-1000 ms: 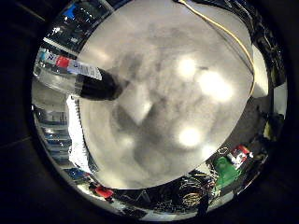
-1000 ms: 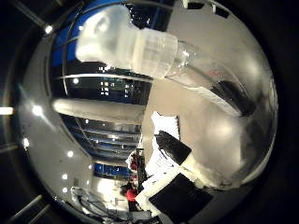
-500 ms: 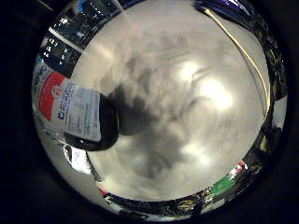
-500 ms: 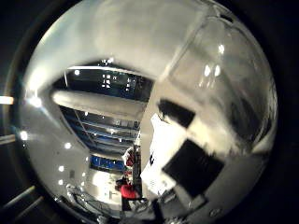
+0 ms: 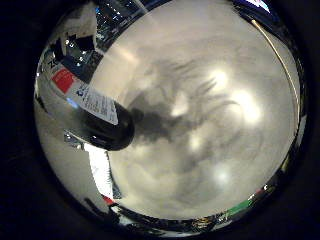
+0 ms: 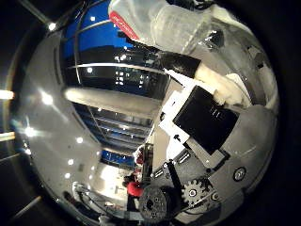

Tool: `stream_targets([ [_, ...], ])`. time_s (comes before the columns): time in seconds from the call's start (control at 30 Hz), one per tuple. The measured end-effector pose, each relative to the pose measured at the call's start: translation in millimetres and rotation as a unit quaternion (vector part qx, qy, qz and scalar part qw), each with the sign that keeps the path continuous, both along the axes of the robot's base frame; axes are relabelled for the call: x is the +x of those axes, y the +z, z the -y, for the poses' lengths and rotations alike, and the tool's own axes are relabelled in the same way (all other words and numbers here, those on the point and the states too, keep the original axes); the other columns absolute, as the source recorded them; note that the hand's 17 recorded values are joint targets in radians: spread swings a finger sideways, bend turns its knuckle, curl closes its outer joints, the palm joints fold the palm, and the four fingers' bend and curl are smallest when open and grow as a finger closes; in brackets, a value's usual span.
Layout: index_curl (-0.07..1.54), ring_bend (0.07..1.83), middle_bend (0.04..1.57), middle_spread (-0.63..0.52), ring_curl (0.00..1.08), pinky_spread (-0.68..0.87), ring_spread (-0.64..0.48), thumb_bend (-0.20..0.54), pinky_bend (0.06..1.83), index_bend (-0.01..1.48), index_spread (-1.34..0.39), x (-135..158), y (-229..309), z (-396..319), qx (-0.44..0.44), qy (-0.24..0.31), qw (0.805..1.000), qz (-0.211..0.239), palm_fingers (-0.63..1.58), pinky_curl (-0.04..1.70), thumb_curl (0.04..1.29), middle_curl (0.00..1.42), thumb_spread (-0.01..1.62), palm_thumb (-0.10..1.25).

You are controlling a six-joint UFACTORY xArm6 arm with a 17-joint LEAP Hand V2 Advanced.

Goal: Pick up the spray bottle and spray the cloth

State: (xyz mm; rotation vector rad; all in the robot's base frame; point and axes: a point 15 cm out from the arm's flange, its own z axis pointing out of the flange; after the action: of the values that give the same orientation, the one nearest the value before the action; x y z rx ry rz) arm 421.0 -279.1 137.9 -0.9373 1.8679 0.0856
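The spray bottle [image 5: 88, 100] stands on a pale grey tabletop [image 5: 210, 90]. It has a clear body, a red and white label and a dark base, and it casts a dark shadow across the table. It fills a good part of the little finger side palm view, so it is close to the palm. The thumb side palm view shows its white spray head and clear neck [image 6: 160, 24]. My hand [image 6: 209, 118] shows as white and black parts right beside the neck, with geared parts lower down.
Dark blue windows and ceiling lights [image 6: 94, 94] of the room lie beyond the table. Small coloured items [image 5: 235, 208] sit past the table's far edge. A white strip [image 5: 100, 170] lies near the bottle's base.
The camera has moved. Half a second ago the bottle filled the thumb side view; now only its head, neck and part of its body show at the edge. The hand's parts take up more of that view.
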Motion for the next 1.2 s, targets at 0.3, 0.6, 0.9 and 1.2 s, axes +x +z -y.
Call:
stream_targets([
  [0.3,0.74,1.43,1.35,-0.1,0.66,-0.17,-0.17,-0.008,1.3,1.19,-0.2,6,67,-30,-0.053,0.079,0.995,0.032,1.14,0.88,0.59,0.7,0.99,1.12],
  [0.6,0.75,1.47,1.39,-0.1,0.66,-0.14,-0.18,-0.015,1.21,1.21,-0.2,3,121,-112,-0.176,0.259,0.95,0.003,1.13,1.11,0.7,0.68,0.88,1.11],
  [0.9,0.75,1.47,1.39,-0.1,0.66,-0.12,-0.17,-0.017,1.13,1.2,-0.21,5,150,-204,-0.248,0.398,0.883,-0.016,1.14,1.27,0.77,0.67,0.81,1.07],
  [1.2,0.75,1.48,1.39,-0.1,0.65,-0.12,-0.17,-0.017,1.08,1.19,-0.21,15,160,-287,-0.382,0.488,0.781,-0.079,1.15,1.37,0.82,0.66,0.77,1.05],
])
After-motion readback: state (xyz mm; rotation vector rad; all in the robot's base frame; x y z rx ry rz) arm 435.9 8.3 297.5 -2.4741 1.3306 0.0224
